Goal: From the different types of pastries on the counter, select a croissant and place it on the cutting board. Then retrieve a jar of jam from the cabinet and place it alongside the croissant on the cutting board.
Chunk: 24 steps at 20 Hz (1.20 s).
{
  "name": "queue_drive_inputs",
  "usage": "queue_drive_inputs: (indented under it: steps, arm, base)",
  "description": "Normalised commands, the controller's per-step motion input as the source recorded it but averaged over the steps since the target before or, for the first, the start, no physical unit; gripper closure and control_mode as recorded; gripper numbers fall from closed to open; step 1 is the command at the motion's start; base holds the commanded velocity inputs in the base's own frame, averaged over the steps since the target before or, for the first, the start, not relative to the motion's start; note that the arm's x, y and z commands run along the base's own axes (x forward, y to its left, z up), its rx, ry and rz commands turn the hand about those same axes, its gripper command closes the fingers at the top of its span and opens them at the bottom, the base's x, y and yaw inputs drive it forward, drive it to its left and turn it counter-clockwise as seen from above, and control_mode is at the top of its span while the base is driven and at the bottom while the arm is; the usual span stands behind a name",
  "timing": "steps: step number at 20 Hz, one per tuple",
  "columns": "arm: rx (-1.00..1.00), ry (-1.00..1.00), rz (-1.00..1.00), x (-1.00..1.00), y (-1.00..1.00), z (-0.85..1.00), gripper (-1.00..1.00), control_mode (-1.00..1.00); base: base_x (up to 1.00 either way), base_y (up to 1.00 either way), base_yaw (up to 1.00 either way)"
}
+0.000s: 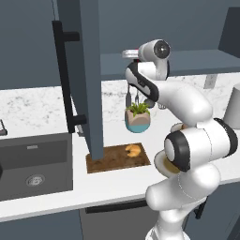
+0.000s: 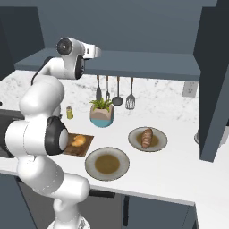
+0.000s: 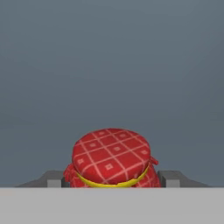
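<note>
You have a potted plant (image 2: 102, 112) in a blue-and-tan pot below four hanging utensils (image 2: 114, 92), a small yellow shaker (image 2: 69, 112) to its left, two round tan plates (image 2: 107, 163), a wall outlet (image 2: 190, 89), and a grey canister (image 1: 233, 104).

arm: raised, folded back, wrist at shelf height | end effector (image 3: 112, 179): fingers (image 3: 54, 179) flank a jar

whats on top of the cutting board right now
Only the croissant lies on the cutting board. The open cabinet door hides only a bit of the board's back edge near its left end in the left base view, and the arm covers that end in the right base view.
</note>
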Motion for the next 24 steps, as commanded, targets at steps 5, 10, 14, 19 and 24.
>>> queue_drive_inputs:
  steps: [5,10,14,19,24]
  arm:
    - [0.0,0.0,0.0,0.0,0.0,0.0,1.0,-1.0]
    - [0.0,-0.03,0.0,-0.16,-0.03,0.0,1.0,-1.0]
    - [0.0,0.0,0.0,-0.14,0.0,0.0,1.0,-1.0]
    - [0.0,-0.03,0.0,-0.28,-0.01,0.0,1.0,-1.0]
    - [0.01,-0.23,0.0,-0.6,0.0,0.25,1.0,-1.0]
  base:
    - [0.0,0.0,0.0]
    - [0.0,0.0,0.0]
    - [0.0,0.0,0.0]
    - [0.0,0.0,0.0]
    - [0.0,0.0,0.0]
